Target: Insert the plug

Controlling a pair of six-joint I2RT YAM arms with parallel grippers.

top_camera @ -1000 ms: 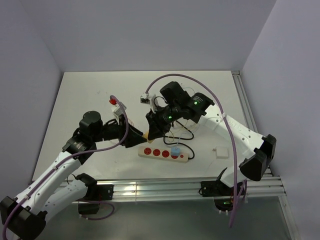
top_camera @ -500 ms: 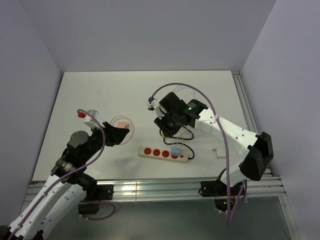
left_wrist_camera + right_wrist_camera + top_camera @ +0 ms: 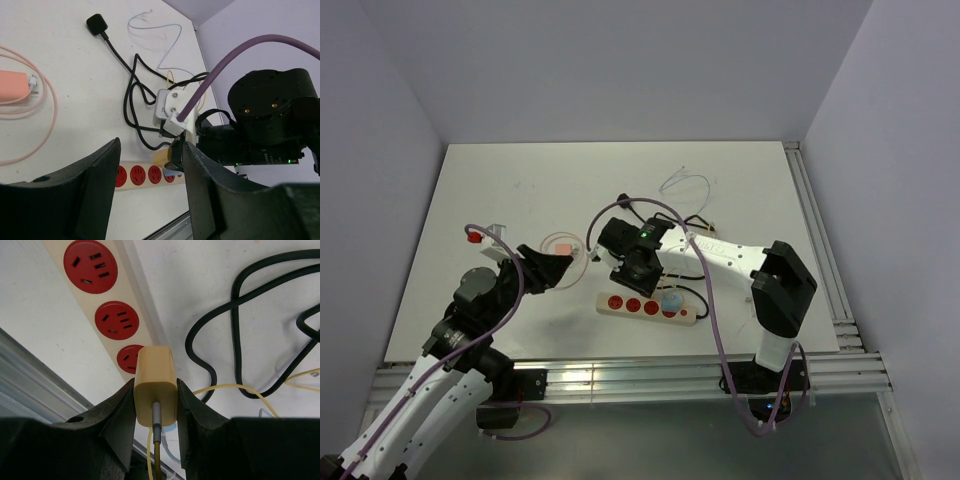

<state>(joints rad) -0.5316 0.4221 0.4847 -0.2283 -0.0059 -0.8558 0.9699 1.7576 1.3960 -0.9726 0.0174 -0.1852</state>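
My right gripper (image 3: 155, 390) is shut on a yellow plug (image 3: 155, 385) whose yellow cable runs back between the fingers. It holds the plug just above the cream power strip (image 3: 130, 305), over a red socket (image 3: 131, 359). In the top view the right gripper (image 3: 625, 272) hangs over the left part of the strip (image 3: 645, 306). A blue plug (image 3: 671, 301) sits in the strip further right. My left gripper (image 3: 560, 268) is open and empty, left of the strip. In the left wrist view the strip (image 3: 145, 175) shows between the left gripper's (image 3: 150, 185) fingers.
A pink charger with a coiled pink cable (image 3: 563, 246) lies just beyond the left gripper and also shows in the left wrist view (image 3: 15, 86). A tangled black cable (image 3: 235, 340) with a black plug (image 3: 95, 22) lies behind the strip. A thin white cable (image 3: 682, 183) lies farther back.
My left arm drew back to the left, away from the right gripper. My right arm folded in and brought the yellow plug down, over the strip.
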